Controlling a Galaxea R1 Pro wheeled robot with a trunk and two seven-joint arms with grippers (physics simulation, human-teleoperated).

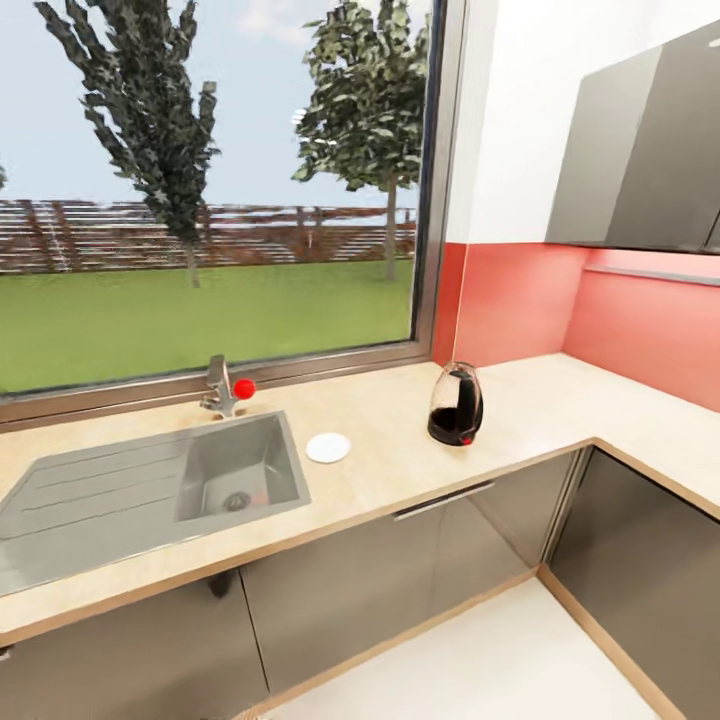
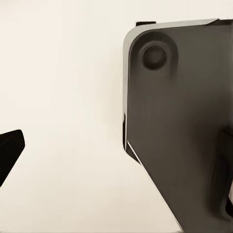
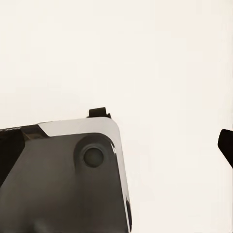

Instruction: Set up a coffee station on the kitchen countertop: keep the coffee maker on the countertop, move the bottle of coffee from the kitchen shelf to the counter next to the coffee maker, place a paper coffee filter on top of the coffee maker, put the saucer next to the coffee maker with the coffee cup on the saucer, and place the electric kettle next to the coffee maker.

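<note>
A jug-shaped appliance [image 1: 456, 404] of dark glass with a black handle and a red button stands on the countertop [image 1: 520, 400] right of the sink; I cannot tell whether it is the kettle or the coffee maker. A small white round disc [image 1: 328, 447], like a saucer, lies flat between it and the sink. In the left wrist view my left gripper [image 2: 116, 162] hangs over white floor, its black fingertips [image 2: 9, 150] far apart and holding nothing. My right gripper [image 3: 116, 148] is likewise spread, one fingertip [image 3: 226, 144] showing at the picture's edge. The coffee bottle, cup and filter are out of view.
A steel sink [image 1: 240, 470] with drainboard and a tap [image 1: 219, 388] with a red knob sit under a wide window. The counter turns a corner at the right, below grey wall cabinets [image 1: 640, 160]. Dark base cabinets [image 1: 420, 560] line the white floor. Both wrist views show the robot's dark grey base [image 2: 179, 121].
</note>
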